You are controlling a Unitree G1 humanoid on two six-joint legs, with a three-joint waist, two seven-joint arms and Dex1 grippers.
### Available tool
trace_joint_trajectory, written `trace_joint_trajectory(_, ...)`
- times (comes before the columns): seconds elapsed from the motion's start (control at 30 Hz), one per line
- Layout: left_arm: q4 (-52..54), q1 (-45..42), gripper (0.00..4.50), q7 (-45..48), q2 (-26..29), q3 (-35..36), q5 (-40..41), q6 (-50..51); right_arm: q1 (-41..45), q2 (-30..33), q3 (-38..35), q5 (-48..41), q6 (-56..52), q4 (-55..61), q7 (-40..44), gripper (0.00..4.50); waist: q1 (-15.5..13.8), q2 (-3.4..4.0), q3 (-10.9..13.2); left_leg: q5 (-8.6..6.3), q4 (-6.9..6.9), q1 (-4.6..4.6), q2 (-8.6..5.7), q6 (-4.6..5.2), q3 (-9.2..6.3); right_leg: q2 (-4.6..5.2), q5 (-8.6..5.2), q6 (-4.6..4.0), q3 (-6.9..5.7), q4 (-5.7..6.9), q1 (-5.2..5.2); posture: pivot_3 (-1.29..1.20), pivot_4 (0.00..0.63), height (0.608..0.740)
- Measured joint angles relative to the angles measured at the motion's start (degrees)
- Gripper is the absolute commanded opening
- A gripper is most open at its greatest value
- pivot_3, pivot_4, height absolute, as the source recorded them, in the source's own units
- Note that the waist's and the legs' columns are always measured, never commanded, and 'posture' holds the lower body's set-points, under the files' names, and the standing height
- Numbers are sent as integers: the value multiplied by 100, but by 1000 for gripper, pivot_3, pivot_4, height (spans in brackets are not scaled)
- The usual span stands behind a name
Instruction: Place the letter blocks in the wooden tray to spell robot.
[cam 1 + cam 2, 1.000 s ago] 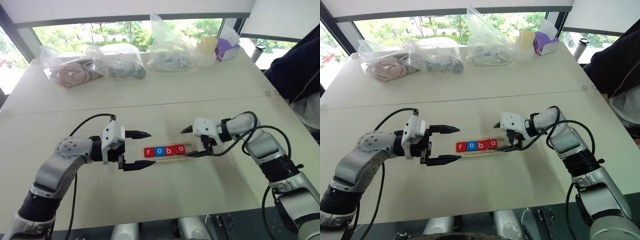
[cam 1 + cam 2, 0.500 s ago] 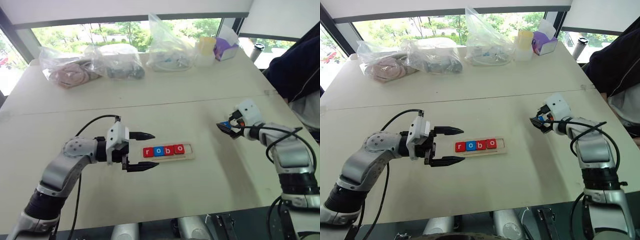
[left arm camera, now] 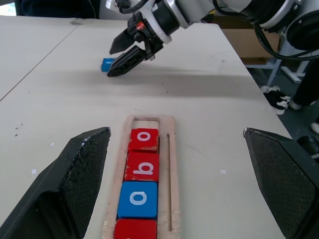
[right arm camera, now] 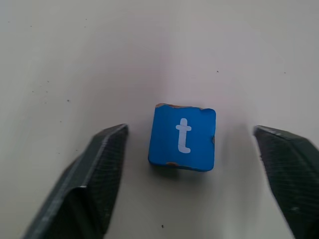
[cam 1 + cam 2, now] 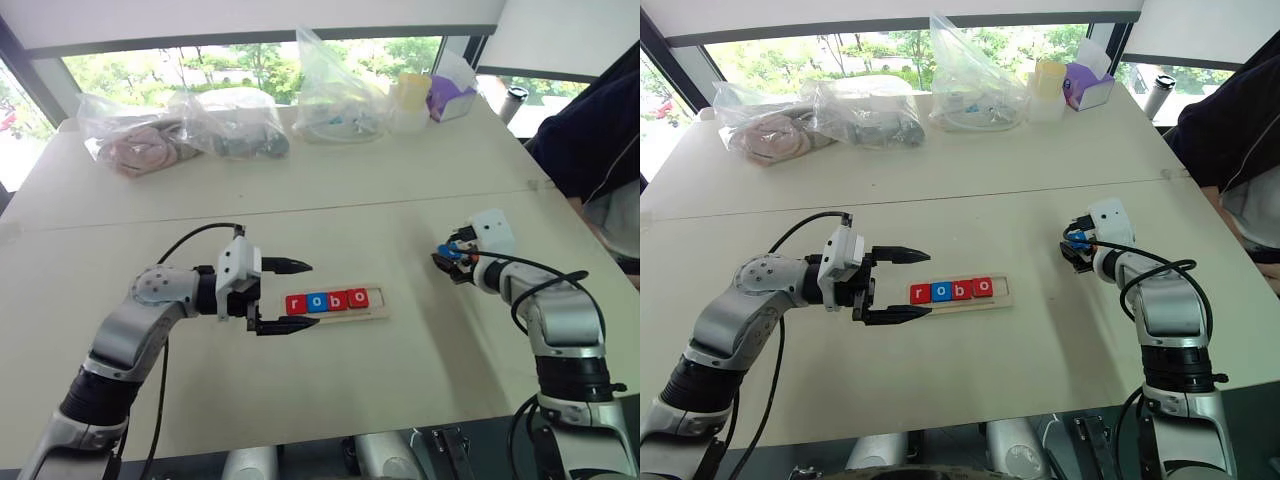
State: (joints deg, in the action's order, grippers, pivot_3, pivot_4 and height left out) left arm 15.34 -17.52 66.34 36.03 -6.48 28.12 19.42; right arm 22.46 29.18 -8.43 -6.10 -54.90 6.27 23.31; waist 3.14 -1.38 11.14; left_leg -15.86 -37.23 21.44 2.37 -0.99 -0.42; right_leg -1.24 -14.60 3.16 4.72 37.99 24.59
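Note:
The wooden tray lies mid-table and holds a row of letter blocks: red r, blue o, red b, red o. Its right end slot is bare. My left gripper hovers open at the tray's left end, one finger on either side of the r block. Far to the right, a blue t block lies flat on the table. My right gripper points down at it, open. Its fingers straddle the block with a gap on each side.
Clear plastic bags with contents line the table's far edge, beside a yellow-lidded cup and a purple box. A person in a dark sleeve sits at the right edge. A seam crosses the table.
My right gripper left the tray's right end, swung out to the right and came down over the blue t block, its fingers drawing closer together. The left gripper stayed put.

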Motion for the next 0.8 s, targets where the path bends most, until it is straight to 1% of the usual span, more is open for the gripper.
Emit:
trace_joint_trajectory(0.07,2,1,4500,-8,0,0,-2,0,3,-80,2,-99,-20,2,-8,1459,6,0,0,0,0,0,0,0,0,0,0,0,0,0,0,0,150,740)
trace_joint_trajectory(0.1,5,8,4500,-17,0,2,-2,0,18,-108,2,-147,-74,31,-29,1139,11,0,0,0,0,0,0,0,0,0,0,0,0,0,0,0,150,740)
trace_joint_trajectory(0.2,9,65,4500,-38,-1,4,-6,0,-24,-188,0,-253,-431,339,-116,1162,16,0,0,0,2,0,1,0,-2,0,0,0,-1,0,0,0,150,740)
trace_joint_trajectory(0.33,11,95,4500,-60,-23,2,-13,-1,-297,-499,-86,-429,-1151,1153,-393,1162,16,0,0,0,4,2,2,0,-5,0,-1,1,-4,0,1,0,150,740)
trace_joint_trajectory(0.43,18,108,4500,-77,-55,-1,-16,-5,-610,-1116,-317,-485,-2072,2165,-760,1162,12,2,-1,0,5,3,3,0,-9,0,-3,4,-6,1,3,0,150,740)
trace_joint_trajectory(0.53,21,113,4500,-105,-78,-2,-16,-8,-869,-1611,-356,-482,-2871,3045,-1087,1162,18,2,-2,0,4,3,3,-1,-8,1,-8,10,-6,0,3,0,150,740)
trace_joint_trajectory(0.7,20,121,4500,-103,-109,-7,-17,-8,-1026,-1854,-371,-416,-3313,3512,-1363,1162,24,1,-3,1,4,3,2,-1,-6,3,-20,-2,-5,-1,3,0,150,740)
trace_joint_trajectory(0.77,20,121,4500,-100,-126,-14,-18,-9,-1015,-1854,-371,-418,-3344,3517,-1388,2201,27,0,-4,1,4,3,2,-1,-6,3,-20,-2,-5,-2,3,0,150,740)
trace_joint_trajectory(0.8,20,120,4500,-98,-129,-20,-20,-9,-997,-1854,-371,-426,-3354,3517,-1384,2610,29,0,-4,1,5,2,2,-1,-6,3,-20,-2,-5,-2,3,0,150,740)
